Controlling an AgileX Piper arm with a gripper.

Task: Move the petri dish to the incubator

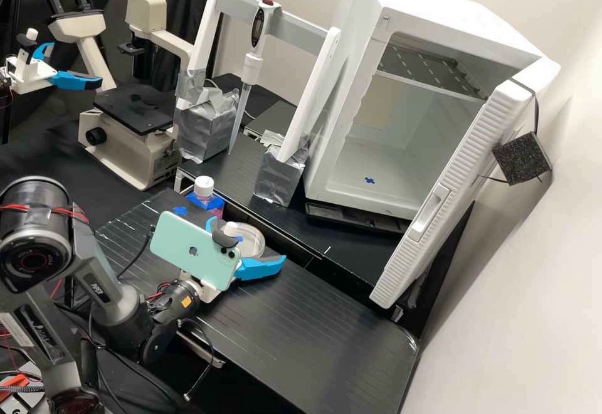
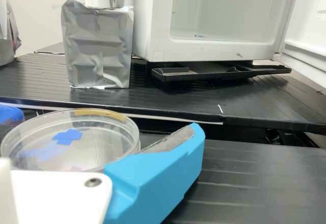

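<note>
The gripper [image 1: 249,249] is pinching the clear petri dish [image 1: 253,238], one blue finger [image 2: 158,175] pressing beside its rim, and is holding it above the lower black platform [image 1: 307,332], near the gap along the raised bench section [image 1: 301,229]. Nearby, a white-capped bottle [image 1: 204,188] is standing, while the white incubator [image 1: 345,88] is sitting beyond with its door [image 1: 451,182] hanging open.

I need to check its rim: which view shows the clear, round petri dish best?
The wrist view. The clear round petri dish is close up there, showing most of its rim. The high view shows it smaller and partly hidden.
</note>
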